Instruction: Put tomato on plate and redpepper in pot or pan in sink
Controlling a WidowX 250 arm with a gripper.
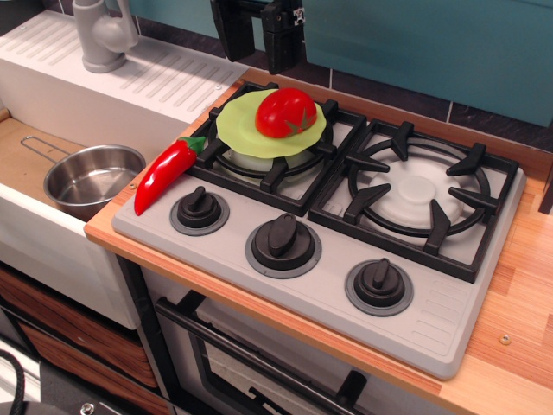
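The round red tomato (286,112) rests on the lime-green plate (246,130), which lies on the left burner of the toy stove. The long red pepper (165,173) lies on the stove's left edge, stem toward the plate. The steel pot (91,179) sits in the tan basin of the sink (26,151), empty. My gripper (257,54) hangs above and behind the plate, at the top edge of the view. Its two black fingers are apart and hold nothing.
The grey faucet (104,35) stands on the ribbed white drainboard at the back left. The stove has two black burner grates (423,194) and three knobs (282,242) along its front. A wooden counter runs to the right.
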